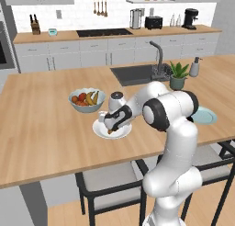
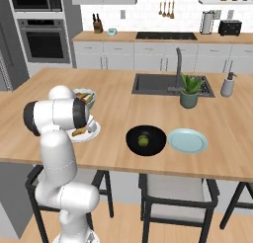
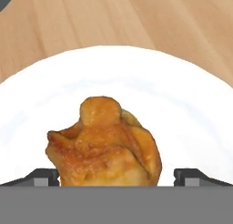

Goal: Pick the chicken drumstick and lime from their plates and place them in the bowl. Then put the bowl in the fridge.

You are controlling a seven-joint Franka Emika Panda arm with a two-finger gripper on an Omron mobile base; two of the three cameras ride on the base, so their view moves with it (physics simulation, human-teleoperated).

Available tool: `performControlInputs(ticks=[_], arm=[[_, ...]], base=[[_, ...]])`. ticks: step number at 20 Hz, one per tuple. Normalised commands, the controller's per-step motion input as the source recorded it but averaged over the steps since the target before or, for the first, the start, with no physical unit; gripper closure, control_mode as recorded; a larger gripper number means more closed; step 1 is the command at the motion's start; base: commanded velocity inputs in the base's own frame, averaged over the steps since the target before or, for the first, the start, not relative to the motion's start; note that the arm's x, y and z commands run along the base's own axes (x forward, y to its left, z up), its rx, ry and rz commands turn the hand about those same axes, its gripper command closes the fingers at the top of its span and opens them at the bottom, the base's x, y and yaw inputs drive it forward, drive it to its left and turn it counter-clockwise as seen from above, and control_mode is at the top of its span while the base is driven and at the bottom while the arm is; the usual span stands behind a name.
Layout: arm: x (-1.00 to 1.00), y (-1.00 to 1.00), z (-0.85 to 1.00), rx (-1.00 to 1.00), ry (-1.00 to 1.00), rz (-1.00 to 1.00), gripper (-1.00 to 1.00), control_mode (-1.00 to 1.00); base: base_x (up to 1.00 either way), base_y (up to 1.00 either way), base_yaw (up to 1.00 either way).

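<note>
Tool (image 3: 116, 175) spread apart, fingertips (image 3: 43, 176) flanking chicken drumstick (image 3: 105, 143), not clamped. Drumstick lay on white plate (image 3: 182, 95) on worktop (image 1: 41, 124). Lime (image 2: 144, 140) sat inside black bowl (image 2: 155, 144), beside pale blue-green plate (image 2: 187, 141).

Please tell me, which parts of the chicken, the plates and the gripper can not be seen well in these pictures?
- Golden-brown chicken drumstick: hand view, lower end cut off at the bottom edge; right base view, small, beside the arm.
- Round white plate: left base view, partly covered by the open gripper.
- Pale blue-green plate: left base view, partly behind the arm's elbow.
- Fingertip contact with the drumstick: cannot tell.
</note>
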Motion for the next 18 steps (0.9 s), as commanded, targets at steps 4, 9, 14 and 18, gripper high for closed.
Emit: performControlInputs(ticks=[4, 9, 14, 18], arm=[[0.09, 0.01, -0.21, 0.0, 0.01, 0.0, 1.0, -1.0], [-0.19, -0.03, 0.03, 0.0, 0.01, 0.0, 1.0, -1.0], [-0.98, -0.32, 0.9, 0.0, -0.09, 0.0, 1.0, -1.0], [-0.87, -0.73, 0.92, 0.0, -0.1, 0.0, 1.0, -1.0]], base=[[0.0, 0.0, 0.0], [0.0, 0.0, 0.0], [0.0, 0.0, 0.0], [0.0, 0.0, 0.0]])
